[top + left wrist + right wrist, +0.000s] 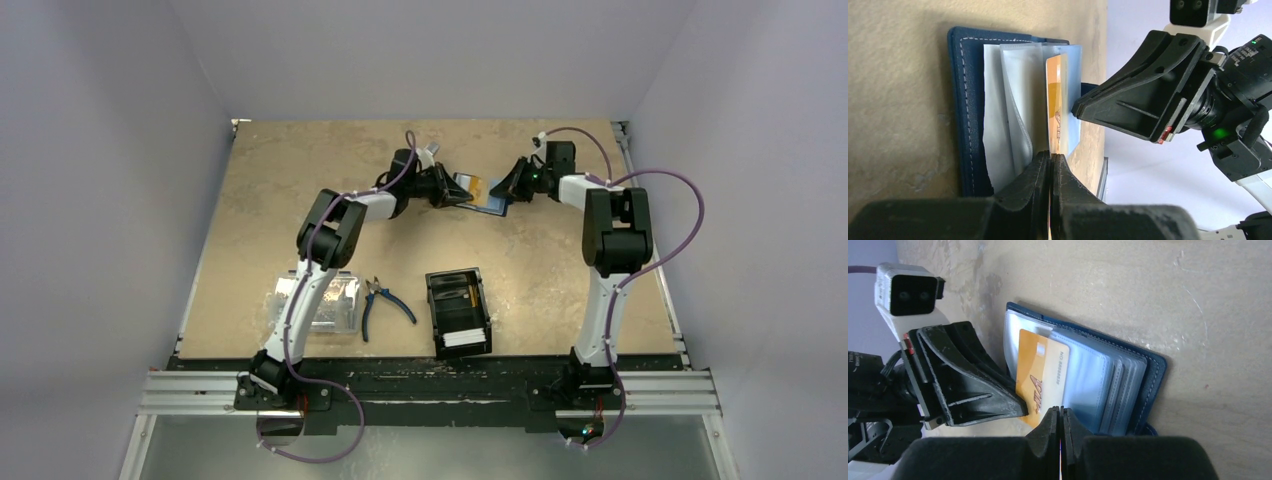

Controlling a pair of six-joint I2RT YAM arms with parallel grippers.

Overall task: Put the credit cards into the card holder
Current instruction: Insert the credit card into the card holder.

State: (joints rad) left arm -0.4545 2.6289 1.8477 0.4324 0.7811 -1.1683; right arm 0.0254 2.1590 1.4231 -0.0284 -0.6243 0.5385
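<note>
Nearest the arm bases, on the beige speckled tabletop [290, 190], sits a clear plastic box [322, 303]. Just beside it is a pair of blue-handled pliers [385, 303]. To the right of the pliers is a black open-topped rectangular tray [432, 310], which holds a stack of white plastic cards [465, 338] at its near end.

Well beyond these, toward the far edge, both arms reach inward and meet over the navy blue folding card holder [960, 100]. It lies open on the tabletop with its clear plastic sleeves [1013, 115] fanned upward.

The left pincer [1050, 156] is clamped on the near edge of an orange-yellow plastic card [1056, 100]. The card lies nearly flat on the sleeves, partly inside one of them.

The right pincer [1060, 411] comes in from the opposite side with its fingers pressed together. Its tip touches the outer edge of a pale sleeve, just beside the orange-yellow plastic card. Whether that sleeve is actually pinched between the fingers cannot be told.

In the right wrist view the card's printed face shows, tucked under a sleeve corner.
</note>
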